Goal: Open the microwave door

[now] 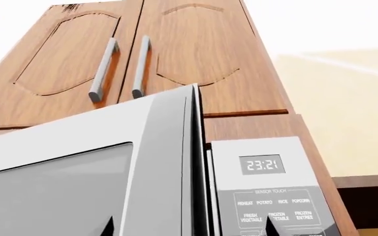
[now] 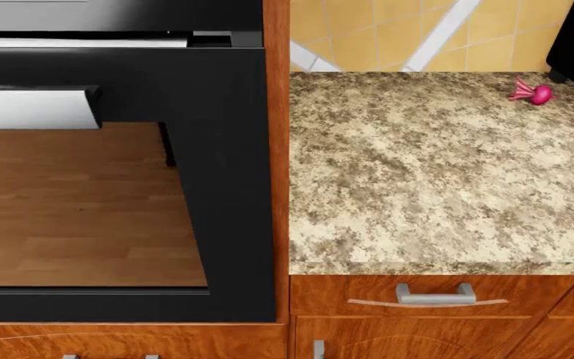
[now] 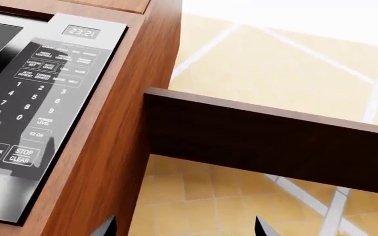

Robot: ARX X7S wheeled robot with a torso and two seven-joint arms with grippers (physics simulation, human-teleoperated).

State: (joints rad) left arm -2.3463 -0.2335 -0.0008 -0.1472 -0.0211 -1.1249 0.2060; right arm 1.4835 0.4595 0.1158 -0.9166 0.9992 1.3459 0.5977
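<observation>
While microwave door (image 1: 110,167) stands ajar, control panel (image 1: 271,196) exposed, clock lit

One microwave (image 1: 110,177), two cabinet doors (image 1: 64,54) w/ two handles (image 1: 104,71), one drawer (image 2: 436,295), and apparently one beet (image 2: 538,93).

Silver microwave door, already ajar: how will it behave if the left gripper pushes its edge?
The silver microwave door looks like a stiff flat panel, so it will probably swing as one piece rather than flex. Its free edge stands proud of the grey control panel, suggesting it is unlatched and may move easily. The smooth finish could let fingertips slip.
</observation>
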